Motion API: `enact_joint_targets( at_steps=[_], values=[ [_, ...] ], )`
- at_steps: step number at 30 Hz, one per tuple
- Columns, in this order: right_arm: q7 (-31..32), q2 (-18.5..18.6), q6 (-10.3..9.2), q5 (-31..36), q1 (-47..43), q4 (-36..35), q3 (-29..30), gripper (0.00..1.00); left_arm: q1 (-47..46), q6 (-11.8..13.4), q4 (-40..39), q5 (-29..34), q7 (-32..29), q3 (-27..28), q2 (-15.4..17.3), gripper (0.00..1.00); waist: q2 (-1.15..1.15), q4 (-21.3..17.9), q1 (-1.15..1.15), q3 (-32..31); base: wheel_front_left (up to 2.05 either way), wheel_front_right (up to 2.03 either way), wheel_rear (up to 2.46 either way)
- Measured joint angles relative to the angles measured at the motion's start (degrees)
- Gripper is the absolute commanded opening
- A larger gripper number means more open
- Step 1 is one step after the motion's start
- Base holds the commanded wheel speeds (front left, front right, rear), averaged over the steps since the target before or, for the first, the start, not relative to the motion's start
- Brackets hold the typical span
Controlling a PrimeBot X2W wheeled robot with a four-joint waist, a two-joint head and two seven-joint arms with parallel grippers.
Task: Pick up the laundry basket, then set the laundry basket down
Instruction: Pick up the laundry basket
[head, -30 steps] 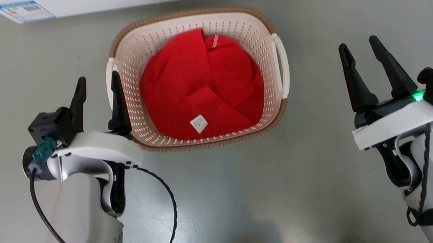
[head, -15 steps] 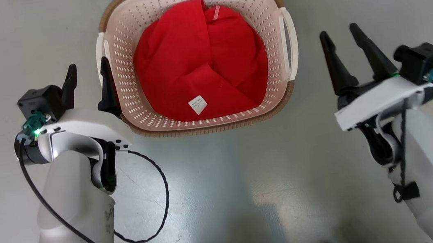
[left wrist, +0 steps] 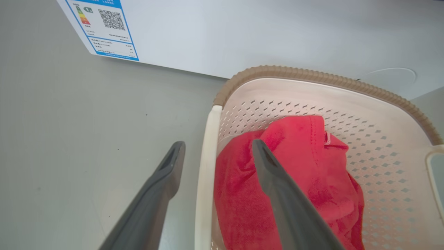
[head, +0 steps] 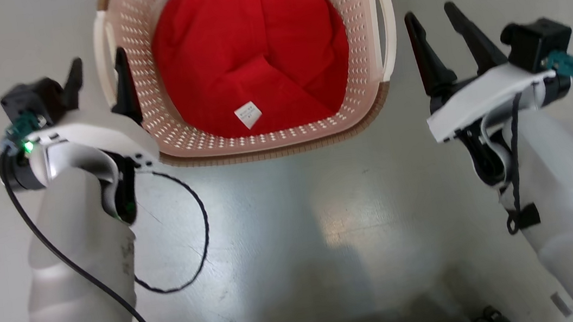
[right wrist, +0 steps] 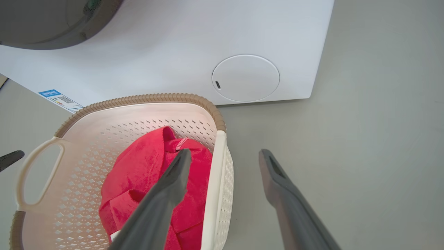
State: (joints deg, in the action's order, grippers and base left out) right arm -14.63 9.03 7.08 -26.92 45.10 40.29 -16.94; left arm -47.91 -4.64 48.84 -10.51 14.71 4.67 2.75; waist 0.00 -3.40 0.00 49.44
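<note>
Straddling left handle (left wrist: 207, 163) of laundry basket (head: 362, 64) with left tool (head: 97, 58), spread, gripping nothing. Hovering right tool (head: 428, 11), spread, just outside right handle (head: 385, 23). Sitting on floor (head: 273, 228) between both, long axis handle-to-handle.

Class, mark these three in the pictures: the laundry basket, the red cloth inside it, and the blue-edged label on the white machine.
laundry basket (head: 272, 136): head view, near perforated wall.
red cloth (head: 251, 50): head view, middle of the fabric.
blue-edged label (left wrist: 104, 29): left wrist view, centre of the sticker.
</note>
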Motion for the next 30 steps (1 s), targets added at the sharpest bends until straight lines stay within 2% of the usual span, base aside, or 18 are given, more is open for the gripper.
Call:
enact_joint_targets(
  at_steps=[16,30],
  values=[
    [0.0,-0.7,0.00,-5.2,9.2,8.5,-8.5,1.00,-8.3,0.0,7.6,0.7,0.0,0.6,1.4,1.00,0.00,-0.4,0.00,6.6,0.00,0.00,0.00],
    [0.0,-2.0,0.00,-11.5,13.8,16.2,-14.1,1.00,-12.5,-0.4,13.8,1.0,0.0,-0.9,1.3,1.00,0.00,0.4,0.00,8.3,0.00,0.00,0.00]
  ],
)
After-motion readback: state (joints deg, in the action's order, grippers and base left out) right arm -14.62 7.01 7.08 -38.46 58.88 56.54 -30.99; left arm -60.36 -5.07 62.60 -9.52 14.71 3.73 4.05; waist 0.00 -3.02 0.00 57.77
